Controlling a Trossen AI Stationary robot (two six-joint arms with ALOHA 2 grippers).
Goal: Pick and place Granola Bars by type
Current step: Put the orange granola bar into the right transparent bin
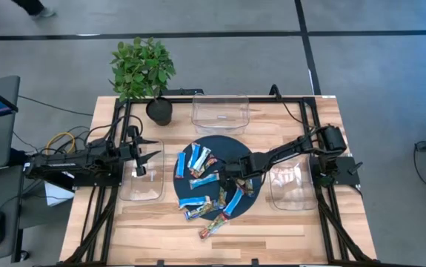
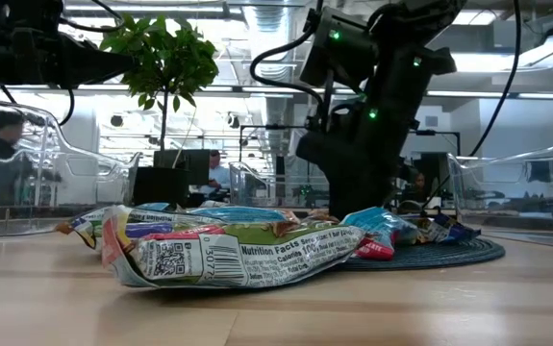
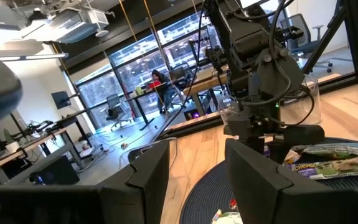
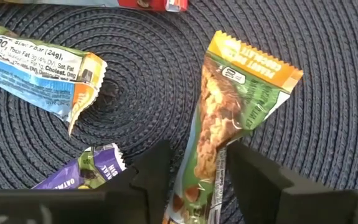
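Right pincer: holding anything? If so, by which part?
Right pincer straddles the green-and-orange glossy granola bar packet at its lower end on the dark woven mat; whether it grips cannot be told.

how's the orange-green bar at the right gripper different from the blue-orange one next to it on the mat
The orange-and-green peanut granola bar lies flat on the dark woven mat, pinched between the right gripper's fingers; the blue-and-orange granola bar lies flat, untouched. The first shows a picture of the bar; the second shows its printed nutrition panel. Both are glossy crimped packets on the same mat.

Glossy crinkled wrappers on granola bars [image 4: 228,118]; matt woven mat [image 4: 147,81]; wooden table [image 1: 287,222].
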